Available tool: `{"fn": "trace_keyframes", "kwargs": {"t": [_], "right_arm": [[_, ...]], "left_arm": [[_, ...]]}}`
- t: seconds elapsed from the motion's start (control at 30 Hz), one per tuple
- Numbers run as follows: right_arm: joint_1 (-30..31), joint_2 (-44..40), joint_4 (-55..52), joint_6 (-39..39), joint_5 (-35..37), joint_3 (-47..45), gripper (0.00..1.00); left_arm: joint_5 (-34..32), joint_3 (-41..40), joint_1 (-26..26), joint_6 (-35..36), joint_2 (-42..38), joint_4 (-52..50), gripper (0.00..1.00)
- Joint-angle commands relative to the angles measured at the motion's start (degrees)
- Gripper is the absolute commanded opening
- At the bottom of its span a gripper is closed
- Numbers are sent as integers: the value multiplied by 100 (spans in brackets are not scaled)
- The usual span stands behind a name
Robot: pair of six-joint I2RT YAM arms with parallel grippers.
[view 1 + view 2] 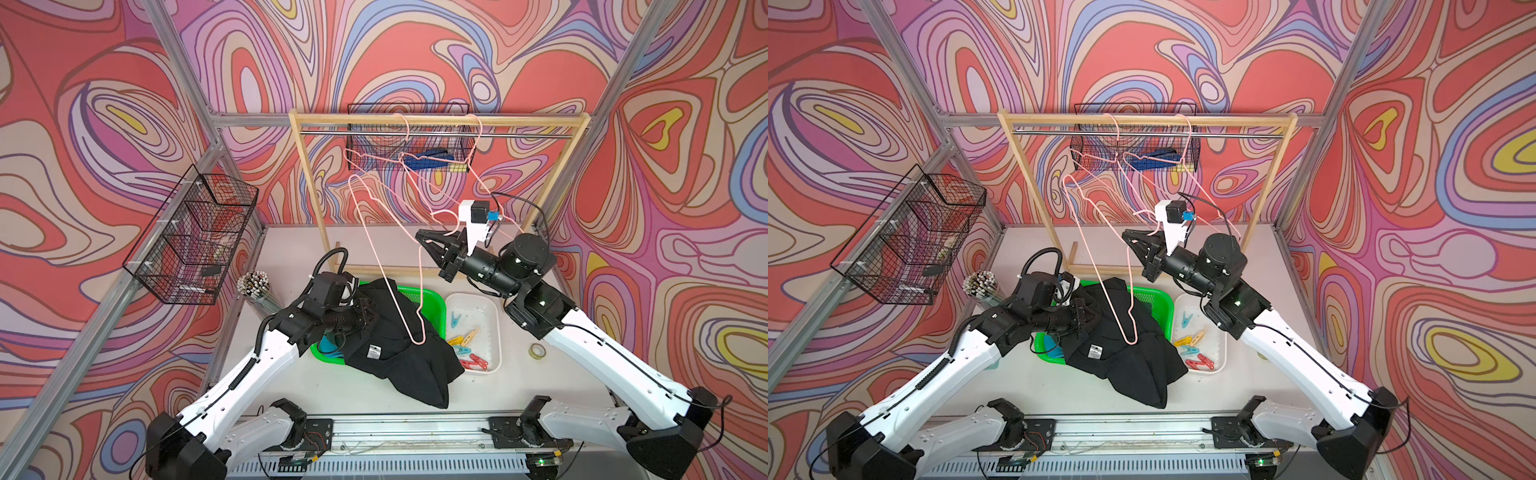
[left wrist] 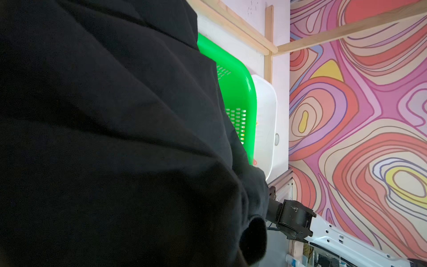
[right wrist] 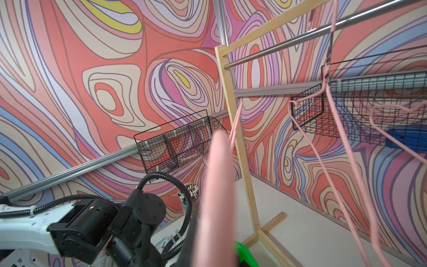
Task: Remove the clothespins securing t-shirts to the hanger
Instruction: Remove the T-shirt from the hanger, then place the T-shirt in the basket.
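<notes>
Holding a pink wire hanger (image 1: 419,340) up above the table, the right gripper (image 1: 419,237) has its claw pinched narrow on the wire, and in the right wrist view that wire (image 3: 217,185) runs as a blurred pink streak right past the lens. Down on the other side, the left gripper (image 1: 368,313) is pressed into the black t-shirt (image 1: 399,365), claw closed with its tips lost in the fabric, and the left wrist view is about half dark cloth (image 2: 104,138). That shirt lies draped over the green basket (image 1: 430,301) and spills forward onto the tabletop, label showing, with the lower corner of the held hanger hanging above it. A bit of turquoise cloth (image 1: 328,347) peeks out inside the basket, under the left arm. And the clothespins (image 1: 467,343), look at that: they lie loose in the white tray (image 1: 484,309) just beside the basket, a light blue one toward the back, yellow and beige in the middle, red-pink ones at the near end, none on a shirt in both top views. Up on the wooden rack (image 1: 440,120), two more pink hangers (image 1: 405,137) hang bare from the metal rail. A roll of tape (image 1: 537,351) sits near the right arm, a cup of pencils (image 1: 254,284) by the left.
</notes>
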Motion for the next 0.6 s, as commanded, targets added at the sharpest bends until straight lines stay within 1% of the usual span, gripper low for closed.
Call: {"fn": "trace_keyframes", "kwargs": {"t": [0.0, 0.1, 0.27, 0.5, 0.57], "right_arm": [[-2, -412, -609, -63, 164, -221, 0], [-2, -739, -1087, -37, 186, -311, 0], [-2, -1111, -1720, 26, 51, -427, 0], [2, -1452, -2226, 109, -29, -603, 0], [-2, -1528, -2316, 138, -68, -658, 0]], "left_arm": [[23, -217, -75, -192, 73, 424, 5], [64, -515, -142, -287, 183, 680, 13], [100, -849, -177, -345, 572, 1042, 33], [13, -899, -182, -87, 1182, 1096, 39], [-88, -913, -182, 4, 1328, 1105, 43]]}}
